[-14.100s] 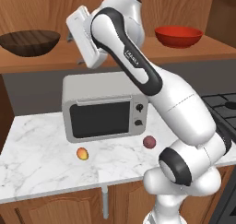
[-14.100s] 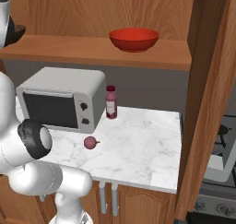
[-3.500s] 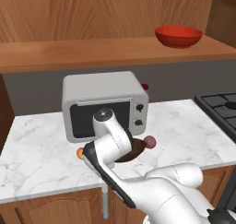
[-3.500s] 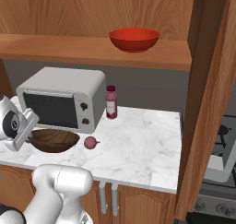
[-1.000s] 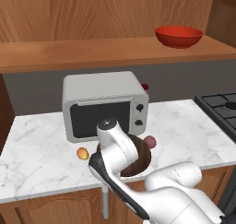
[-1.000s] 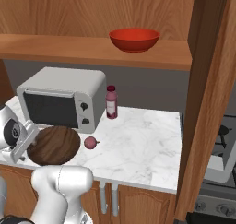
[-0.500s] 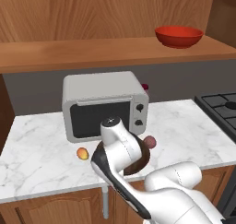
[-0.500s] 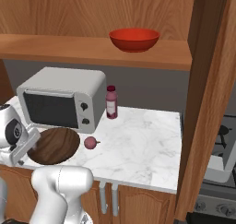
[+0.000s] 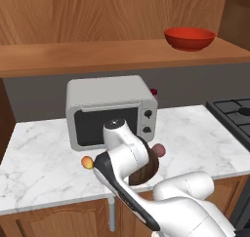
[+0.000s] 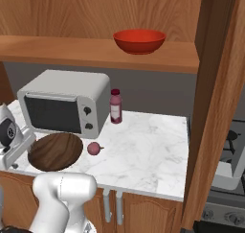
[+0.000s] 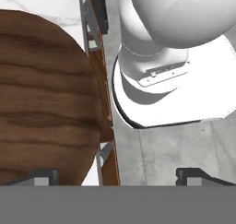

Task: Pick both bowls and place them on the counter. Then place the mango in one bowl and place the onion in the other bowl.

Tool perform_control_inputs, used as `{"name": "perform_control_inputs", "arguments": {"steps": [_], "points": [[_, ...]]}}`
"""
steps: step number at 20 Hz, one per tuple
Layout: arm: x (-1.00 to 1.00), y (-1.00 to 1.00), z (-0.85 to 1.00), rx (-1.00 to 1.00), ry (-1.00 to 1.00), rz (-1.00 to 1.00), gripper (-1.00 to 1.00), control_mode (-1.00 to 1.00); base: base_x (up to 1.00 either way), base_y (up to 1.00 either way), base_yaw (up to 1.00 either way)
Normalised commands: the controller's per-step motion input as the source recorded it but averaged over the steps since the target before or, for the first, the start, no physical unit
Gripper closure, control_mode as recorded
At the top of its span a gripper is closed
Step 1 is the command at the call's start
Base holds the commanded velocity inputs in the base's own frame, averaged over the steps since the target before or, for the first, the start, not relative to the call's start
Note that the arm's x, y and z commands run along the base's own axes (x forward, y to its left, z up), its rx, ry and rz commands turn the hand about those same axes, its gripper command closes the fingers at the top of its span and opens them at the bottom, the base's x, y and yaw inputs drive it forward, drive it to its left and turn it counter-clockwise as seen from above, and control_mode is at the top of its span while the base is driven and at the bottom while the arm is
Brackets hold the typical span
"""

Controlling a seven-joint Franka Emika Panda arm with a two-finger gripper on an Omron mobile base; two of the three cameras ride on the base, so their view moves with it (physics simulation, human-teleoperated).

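Wooden bowl (image 10: pixel 55 151) down on counter (image 10: pixel 148 145) before microwave (image 10: pixel 64 107); gripper (image 11: pixel 115 174) fingers spread, holding nothing. Red bowl (image 10: pixel 139 40) on shelf above microwave. Mango (image 9: pixel 87 162), onion (image 10: pixel 94 148) beside microwave, unbowled.

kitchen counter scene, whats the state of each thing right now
dark brown wood-grained bowl: on the white marble counter, upright, empty
glossy red bowl: on the brown wooden shelf
purplish-red round onion: loose on the counter, beside the wooden bowl
orange-yellow mango: loose on the counter
white microwave: door closed
claw: open, empty
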Motion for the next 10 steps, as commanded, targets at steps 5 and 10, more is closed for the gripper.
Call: {"name": "perform_control_inputs", "arguments": {"steps": [5, 10], "points": [[-0.17, 0.29, 0.28, 0.0, 0.0, 0.0, -1.0, -1.0, 0.0, 0.0, 0.0], [-0.01, 0.27, 0.22, 0.0, 0.0, 0.0, -1.0, -1.0, 0.0, 0.0, 0.0]]}}
